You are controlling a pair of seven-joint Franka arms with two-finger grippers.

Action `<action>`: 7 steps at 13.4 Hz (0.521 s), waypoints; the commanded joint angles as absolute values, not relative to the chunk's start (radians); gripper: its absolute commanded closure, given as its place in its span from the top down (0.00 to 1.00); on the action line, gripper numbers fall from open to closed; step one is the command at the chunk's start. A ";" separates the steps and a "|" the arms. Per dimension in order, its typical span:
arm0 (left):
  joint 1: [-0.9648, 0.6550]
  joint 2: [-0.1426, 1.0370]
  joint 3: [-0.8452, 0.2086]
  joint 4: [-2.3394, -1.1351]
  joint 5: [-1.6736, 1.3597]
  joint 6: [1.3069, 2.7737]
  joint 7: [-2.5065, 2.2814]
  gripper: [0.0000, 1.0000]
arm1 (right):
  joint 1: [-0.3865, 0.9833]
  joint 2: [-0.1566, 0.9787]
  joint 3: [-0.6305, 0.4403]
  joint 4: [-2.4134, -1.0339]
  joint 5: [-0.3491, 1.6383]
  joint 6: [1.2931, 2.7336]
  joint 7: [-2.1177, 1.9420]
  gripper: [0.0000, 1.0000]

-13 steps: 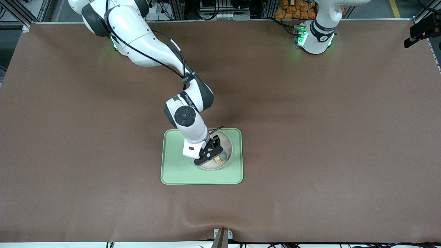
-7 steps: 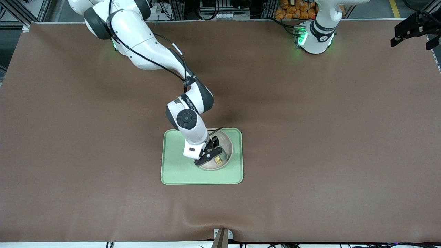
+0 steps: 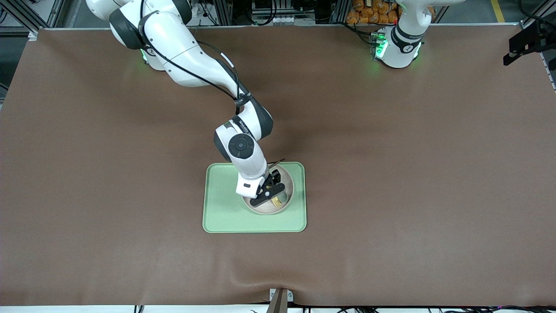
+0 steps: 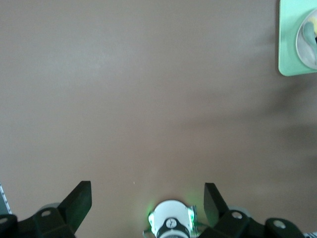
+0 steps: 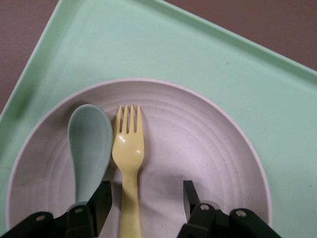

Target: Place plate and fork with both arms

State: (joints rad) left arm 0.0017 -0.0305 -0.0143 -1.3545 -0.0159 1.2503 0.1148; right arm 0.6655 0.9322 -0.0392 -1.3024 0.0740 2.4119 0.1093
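A cream plate [image 3: 262, 209] sits on the light-green tray [image 3: 226, 208], at the part toward the left arm's end. On the plate lie a pale yellow fork [image 5: 129, 148] and a teal spoon [image 5: 89, 144], side by side. My right gripper [image 5: 146, 198] hangs low over the plate, open. The fork's handle runs between its fingers [image 5: 103, 198], close to one and untouched by the other. In the front view the right gripper [image 3: 273, 195] covers the plate's middle. My left gripper [image 4: 147, 198] is open and empty, high above the table near its own base [image 4: 171, 225].
The tray [image 4: 292, 49] lies midway between the arms' ends of the brown table, on the half nearer the front camera. The right arm reaches down across the table's middle. A clamp [image 3: 280, 300] sits at the front edge.
The right arm's wrist has shifted slightly toward the left arm's end, with the gripper staying over the plate. The fork has not moved. The left hand has swayed at the view's edge.
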 commanded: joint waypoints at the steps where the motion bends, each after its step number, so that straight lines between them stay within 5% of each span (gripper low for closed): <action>1: -0.008 0.026 -0.049 -1.356 -0.002 1.313 0.036 1.00 | 0.678 0.957 -0.049 -1.279 0.043 2.422 0.141 0.65; 4: -0.014 0.035 -0.055 -1.353 -0.006 1.342 -0.008 1.00 | 0.677 0.960 -0.049 -1.279 0.028 2.422 0.146 0.47; 7: 0.005 0.058 -0.049 -1.356 -0.030 1.350 0.003 1.00 | 0.666 0.959 -0.049 -1.276 0.028 2.421 0.144 0.14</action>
